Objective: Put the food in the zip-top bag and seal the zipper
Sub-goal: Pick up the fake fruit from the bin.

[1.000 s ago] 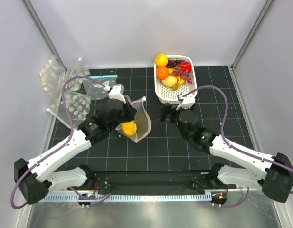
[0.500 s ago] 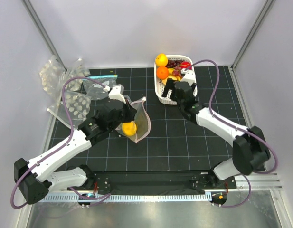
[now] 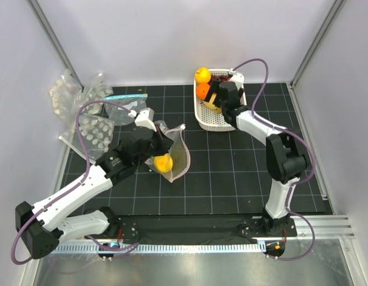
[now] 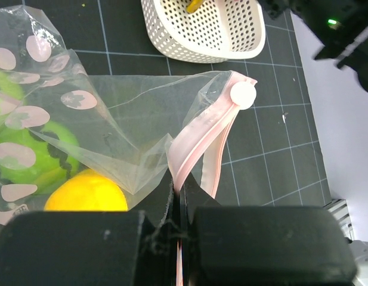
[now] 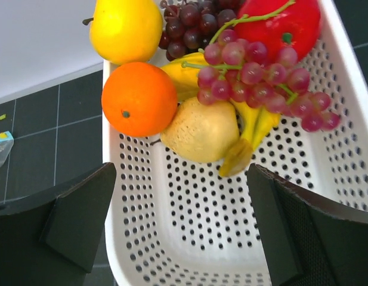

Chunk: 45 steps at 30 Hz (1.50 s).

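Top external view: the step in hand is loading, not sealing. My left claw (image 4: 181,193) is clamped fully shut on the pinkish zipper (image 4: 198,140), pinching the strip and propping the zip-top bag (image 4: 118,113) upright left of centre on the table (image 3: 231,173), with its mouth gaping toward the basket (image 5: 172,250). One yellow fruit (image 4: 85,193) sits low in the bag, just beside my fingers. My right claw (image 5: 181,179) is spread as wide as it goes, empty, hovering over the basket at the far side. Right wrist view: a pale pear (image 5: 201,131) lies roughly centred ahead of the gap. An orange (image 5: 139,98) touches it on one side, and grapes (image 5: 261,77) and a banana (image 5: 249,134) are draped on the other. Next, I reckon: drop straight down, close on the pear without snagging the grapes, lift clear of the rim, carry it to the bag mouth. Left should hold steady so the opening doesn't collapse. Zipper closing waits until the basket is unloaded.
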### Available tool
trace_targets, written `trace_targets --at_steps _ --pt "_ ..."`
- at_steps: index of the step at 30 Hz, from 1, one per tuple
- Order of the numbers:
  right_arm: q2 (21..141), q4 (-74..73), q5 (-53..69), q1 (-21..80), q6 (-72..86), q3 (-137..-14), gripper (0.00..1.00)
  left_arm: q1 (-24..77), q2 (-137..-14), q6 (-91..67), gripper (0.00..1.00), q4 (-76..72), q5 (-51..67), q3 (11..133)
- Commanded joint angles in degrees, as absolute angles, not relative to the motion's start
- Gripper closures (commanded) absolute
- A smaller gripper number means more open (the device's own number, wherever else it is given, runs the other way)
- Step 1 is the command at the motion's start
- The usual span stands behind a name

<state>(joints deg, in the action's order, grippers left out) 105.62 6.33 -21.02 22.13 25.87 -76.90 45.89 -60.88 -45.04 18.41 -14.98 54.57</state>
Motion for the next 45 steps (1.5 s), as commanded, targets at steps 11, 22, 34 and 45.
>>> trace_targets --at_steps 11,22,34,45 --pt "124.00 11.61 -15.99 22.06 24.96 -96.23 0.00 46.05 -58.01 -44.91 1.00 14.77 -19.16 53.88" --pt "131.47 9.85 -20.56 22.06 23.91 -104.93 0.03 45.97 -58.36 -44.56 1.00 14.68 -19.51 53.96" --pt "130.88 7.47 -17.84 22.15 23.47 -107.06 0.44 46.05 -57.92 -44.39 1.00 14.77 -20.21 53.88" --pt "111.55 7.56 -17.75 24.78 19.51 -93.10 0.47 45.97 -58.62 -43.42 1.00 14.85 -22.50 54.05"
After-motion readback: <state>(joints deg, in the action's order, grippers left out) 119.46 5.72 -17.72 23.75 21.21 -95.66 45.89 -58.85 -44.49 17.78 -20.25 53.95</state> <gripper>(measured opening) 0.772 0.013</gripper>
